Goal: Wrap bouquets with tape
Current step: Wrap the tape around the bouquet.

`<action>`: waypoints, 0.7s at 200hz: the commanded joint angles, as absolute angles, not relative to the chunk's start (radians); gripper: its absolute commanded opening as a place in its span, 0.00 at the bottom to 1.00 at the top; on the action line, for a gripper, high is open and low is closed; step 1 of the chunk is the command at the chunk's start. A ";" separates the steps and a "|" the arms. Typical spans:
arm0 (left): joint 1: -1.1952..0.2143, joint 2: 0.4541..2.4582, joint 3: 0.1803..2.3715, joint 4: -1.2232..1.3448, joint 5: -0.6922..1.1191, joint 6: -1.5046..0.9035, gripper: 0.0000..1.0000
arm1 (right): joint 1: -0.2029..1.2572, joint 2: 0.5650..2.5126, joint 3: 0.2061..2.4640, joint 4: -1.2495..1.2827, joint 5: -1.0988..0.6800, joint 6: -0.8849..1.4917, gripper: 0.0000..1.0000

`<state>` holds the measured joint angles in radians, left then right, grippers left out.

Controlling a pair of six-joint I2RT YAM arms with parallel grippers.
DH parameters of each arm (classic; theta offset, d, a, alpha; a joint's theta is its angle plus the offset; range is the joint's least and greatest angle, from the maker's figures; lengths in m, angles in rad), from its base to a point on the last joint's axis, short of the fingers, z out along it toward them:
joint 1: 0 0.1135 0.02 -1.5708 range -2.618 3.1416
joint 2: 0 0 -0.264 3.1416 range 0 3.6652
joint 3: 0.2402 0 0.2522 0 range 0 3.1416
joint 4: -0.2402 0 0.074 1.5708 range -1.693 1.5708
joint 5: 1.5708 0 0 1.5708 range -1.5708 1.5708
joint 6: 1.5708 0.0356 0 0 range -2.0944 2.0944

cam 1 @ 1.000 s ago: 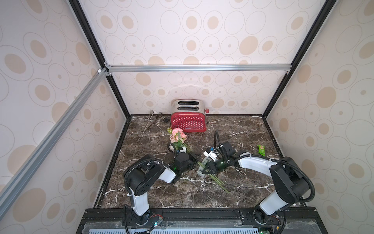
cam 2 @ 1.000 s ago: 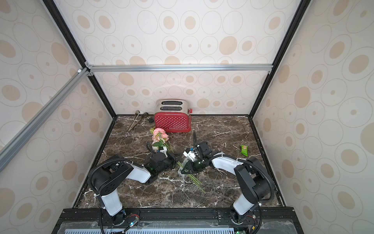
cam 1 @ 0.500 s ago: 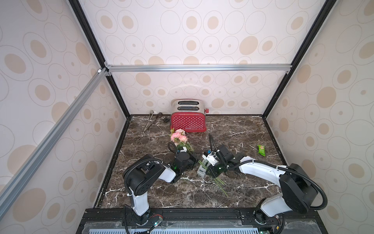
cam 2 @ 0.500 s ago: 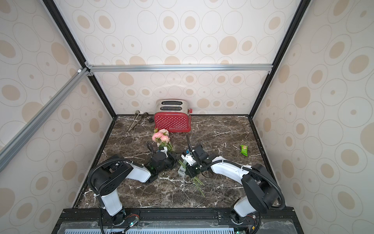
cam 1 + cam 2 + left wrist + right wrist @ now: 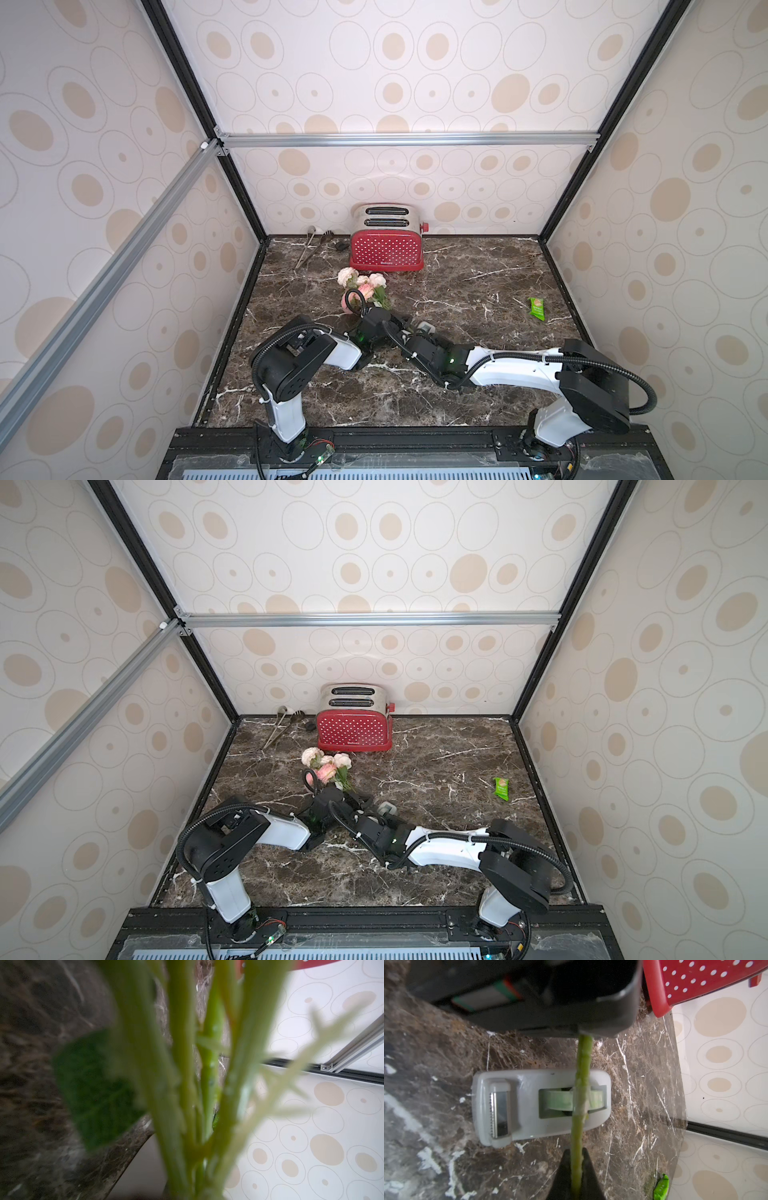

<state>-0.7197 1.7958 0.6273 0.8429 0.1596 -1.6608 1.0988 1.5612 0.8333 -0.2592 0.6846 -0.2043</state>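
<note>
Holding the bouquet (image 5: 361, 286) at mid-frame in a top view, our left gripper (image 5: 380, 320) clamped its stems (image 5: 581, 1076); our right gripper (image 5: 576, 1167) pinched them too, above the tape dispenser (image 5: 529, 1105) at centre of the right wrist view; we judged steady tension and slow turning would wrap them neatly.

Finding only one small white word, low on the dotted red front of the toaster (image 5: 386, 249) (image 5: 353, 729), in both top views, being too small for reading; noticing some print on the green packet (image 5: 536, 308), also not readable
</note>
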 commanded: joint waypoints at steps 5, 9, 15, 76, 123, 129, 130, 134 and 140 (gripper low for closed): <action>-0.718 1.773 0.640 0.861 0.175 -1.664 0.00 | 1.076 1.502 0.869 -0.319 0.557 -0.132 0.43; -0.718 1.770 0.636 0.864 0.171 -1.660 0.00 | 1.056 1.487 0.875 -0.343 0.496 -0.102 0.48; -0.718 1.768 0.632 0.869 0.167 -1.652 0.00 | 1.023 1.465 0.886 -0.374 0.395 -0.062 0.54; -0.717 1.747 0.615 0.937 0.132 -1.577 0.00 | 0.625 1.491 0.878 -0.386 -0.662 0.239 0.62; -0.718 1.741 0.602 0.958 0.121 -1.557 0.00 | 0.525 1.604 0.845 -0.265 -0.927 0.335 0.27; -0.718 1.741 0.600 0.962 0.123 -1.560 0.00 | 0.523 1.609 0.847 -0.263 -0.927 0.334 0.20; -0.718 1.741 0.600 0.963 0.123 -1.560 0.00 | 0.523 1.610 0.848 -0.263 -0.927 0.334 0.19; -0.718 1.740 0.599 0.963 0.123 -1.560 0.00 | 0.523 1.613 0.850 -0.266 -0.925 0.332 0.14; -0.718 1.738 0.598 0.963 0.122 -1.559 0.00 | 0.523 1.618 0.856 -0.274 -0.924 0.324 0.05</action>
